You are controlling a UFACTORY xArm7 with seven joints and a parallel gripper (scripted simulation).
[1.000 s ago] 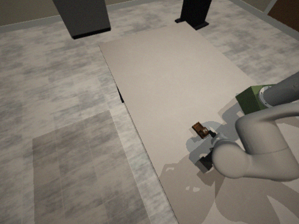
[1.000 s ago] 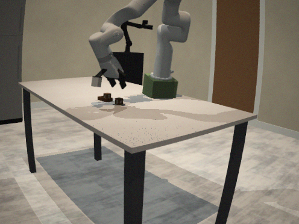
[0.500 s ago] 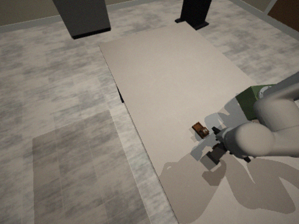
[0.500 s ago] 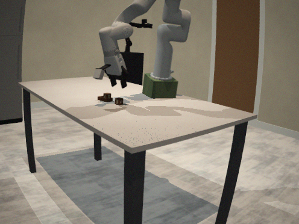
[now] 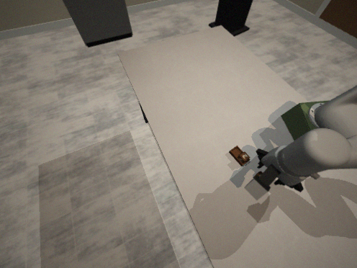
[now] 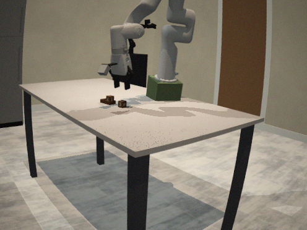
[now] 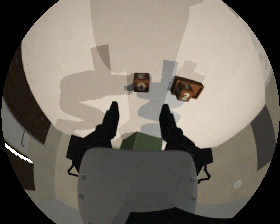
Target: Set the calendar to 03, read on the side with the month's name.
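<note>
Above the near middle of the table [image 6: 185, 129], the gripper [image 6: 121, 85] hangs well clear of the surface, its fingers apart and holding nothing. The loose cube [image 6: 122, 103] sits almost straight below it, on the table outside the tray [image 6: 108, 100], which lies just to its left with the other cube [image 6: 109, 97] in it. The tray's long axis runs roughly left-right; the digits are too small to read.

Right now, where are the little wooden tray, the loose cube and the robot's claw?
Tray [image 6: 108, 100]: exterior view, its front wall.
Loose cube [image 6: 122, 103]: exterior view, its front face; it stands on the table beside the tray.
Gripper [image 6: 121, 85]: exterior view, midway between its open fingertips.
</note>
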